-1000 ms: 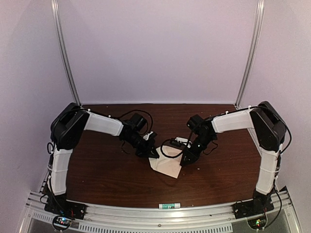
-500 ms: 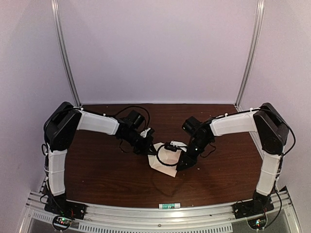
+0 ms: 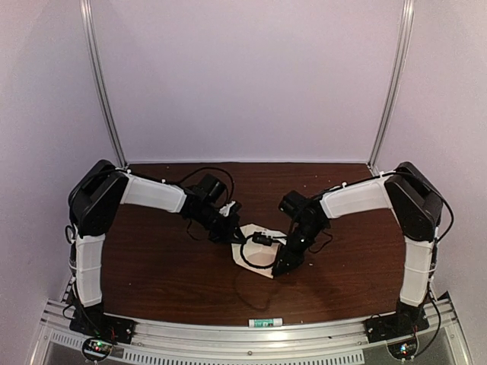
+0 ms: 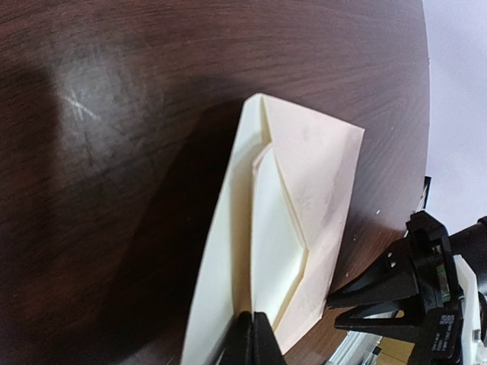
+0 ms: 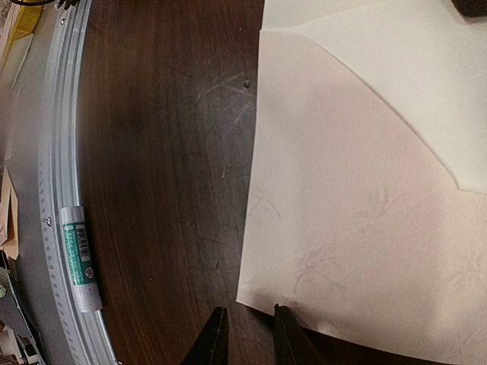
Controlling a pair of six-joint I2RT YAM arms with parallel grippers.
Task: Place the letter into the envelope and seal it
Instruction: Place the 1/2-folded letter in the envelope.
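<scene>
The envelope point(image 3: 257, 256) lies mid-table, cream-tan with diagonal seams. In the left wrist view its tan body point(image 4: 329, 171) lies flat with a cream triangle point(image 4: 280, 236) on it, and a pale cream sheet point(image 4: 219, 258) rises along its left side. I cannot tell whether that sheet is the flap or the letter. My left gripper point(image 4: 255, 338) is shut on the raised paper fold between them. My right gripper point(image 5: 249, 334) is slightly open and empty, low at the near corner of the envelope point(image 5: 358, 198), with one fingertip point(image 5: 285, 327) at its edge.
A glue stick point(image 5: 79, 258) lies by the aluminium front rail point(image 5: 57, 114); it also shows in the top view point(image 3: 265, 322). The right arm's black gripper point(image 4: 411, 293) sits close beside the envelope in the left wrist view. Black cables point(image 3: 251, 242) loop over the envelope.
My right gripper has moved left and nearer, to the envelope's near corner. My left gripper has risen slightly with the paper, and the envelope has hardly shifted.
</scene>
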